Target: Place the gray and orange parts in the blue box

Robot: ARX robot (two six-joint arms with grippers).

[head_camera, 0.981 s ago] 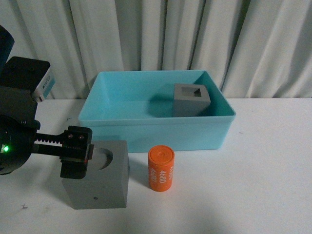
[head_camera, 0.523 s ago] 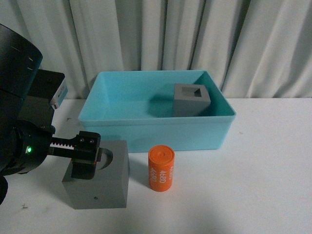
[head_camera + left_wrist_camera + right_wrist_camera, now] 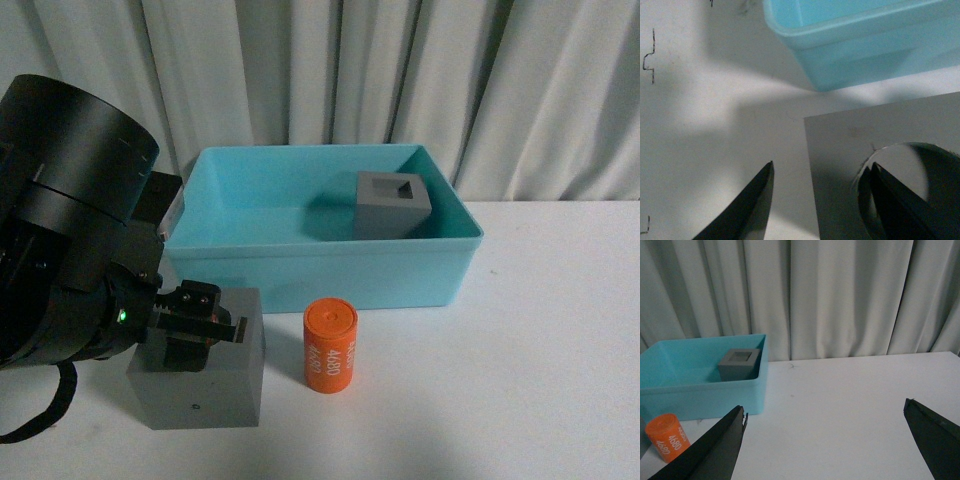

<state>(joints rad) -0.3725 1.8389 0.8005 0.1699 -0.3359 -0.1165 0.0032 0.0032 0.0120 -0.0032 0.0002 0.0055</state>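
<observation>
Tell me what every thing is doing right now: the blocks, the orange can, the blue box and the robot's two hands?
Blue box: open on top, one cube inside.
Gray cube with square recess: inside the box, recess facing up.
Gray cube with round recess: on the table, outside the box, not gripped.
Orange cylinder: standing upright on the table, outside the box.
Left gripper: open, one finger in the round recess, one outside the cube.
Right gripper: open, empty.

Table: a flat white top [image 3: 540, 350] that fills the near part of the front view.
Back: a long gray-white curtain [image 3: 400, 80] with soft folds hangs all along the far edge of the table.
Marks: small thin dark lines [image 3: 649, 55] on the white top, seen in the left wrist view.
Light: soft, with dim shadows on the table.
</observation>
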